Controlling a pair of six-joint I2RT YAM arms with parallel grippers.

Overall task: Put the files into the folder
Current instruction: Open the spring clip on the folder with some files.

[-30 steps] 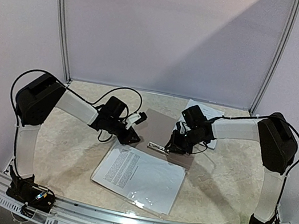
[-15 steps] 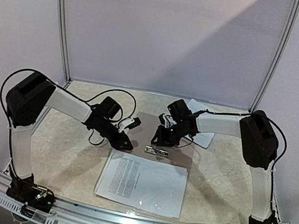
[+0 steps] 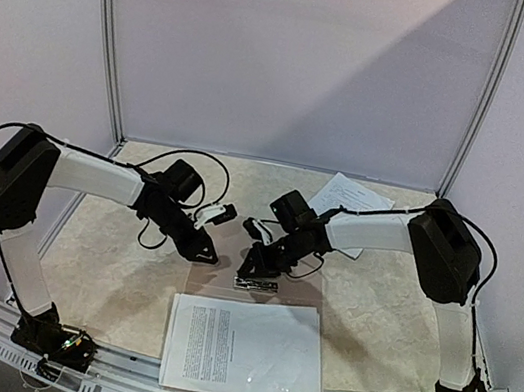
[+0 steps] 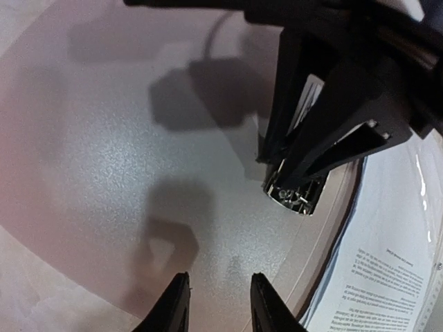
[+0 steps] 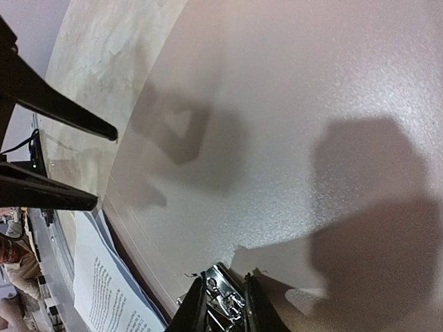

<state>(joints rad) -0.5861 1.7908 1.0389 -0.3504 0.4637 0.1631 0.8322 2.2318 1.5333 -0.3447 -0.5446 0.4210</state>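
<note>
Inspection, current moment. I find the right gripper [image 5: 225, 315] at the metal clip [image 5: 220, 294], its fingers still part open and not gripping it. The left wrist view confirms this: the clip lies unclamped just under the right arm's dark fingers, at the edge of the folder [image 4: 97, 159].

The left gripper [image 4: 218, 304] has its jaws spread a little and grips nothing. It hangs over the folder's pale inner surface, on which its shadow falls. From above, it is at 9 o'clock of the right gripper, near it but not touching.

The files [image 3: 241, 345], white sheets with black print, lie flat at 6 o'clock of the clip, near the front edge of the table [image 3: 117, 272]. Glare shows on their surface, and I cannot tell whether a sleeve covers them. A tan border shows along their near edge.

One more printed sheet [image 3: 349, 193] lies at 1 o'clock of the clip, partly under the right arm.
</note>
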